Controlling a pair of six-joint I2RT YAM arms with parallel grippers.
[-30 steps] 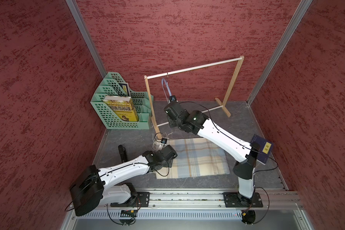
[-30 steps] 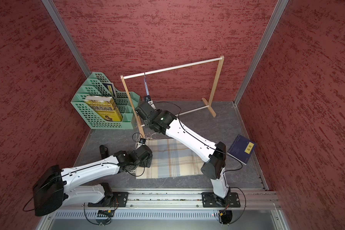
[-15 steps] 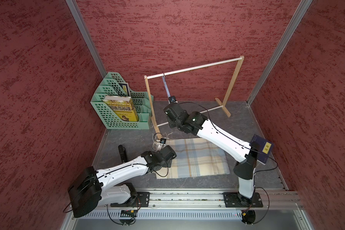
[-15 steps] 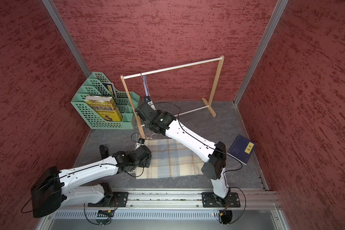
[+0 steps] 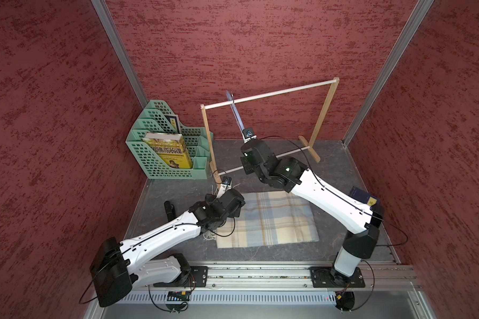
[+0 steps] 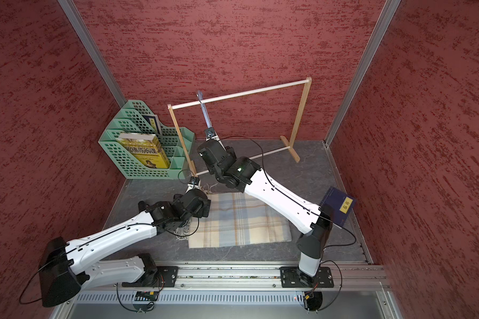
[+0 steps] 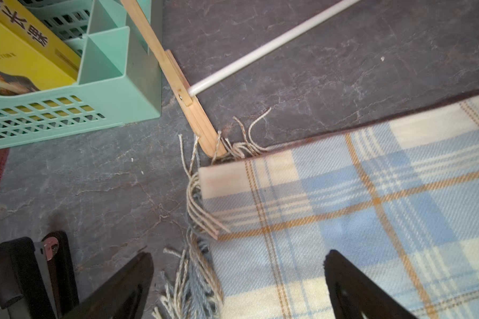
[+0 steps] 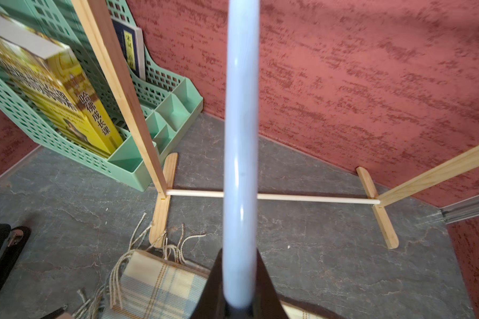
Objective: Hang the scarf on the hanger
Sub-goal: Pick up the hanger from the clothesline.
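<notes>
Black-fingered, your left gripper (image 7: 238, 255) gapes wide over the fringed left end of the one scarf (image 5: 268, 221), flat near-centre, long axis left-right. One pale-blue hanger (image 5: 237, 116), pinched by your right gripper (image 8: 239, 265), slants up-and-far to the rack (image 5: 274, 92) rail.

Counting one scarf (image 5: 274, 221), one hanger (image 5: 237, 116), one wooden rack (image 5: 274, 94) and one green file organizer (image 5: 161, 168). Tallying three books: a yellow book (image 5: 169, 150) and a dark book (image 5: 174, 124) in the organizer, plus a dark blue book (image 5: 361, 194) on the desk (image 5: 329, 165). Noting one small black item (image 5: 169, 211). Counting two arms, each carrying one: left end effector (image 7: 237, 259), right end effector (image 8: 239, 259).
</notes>
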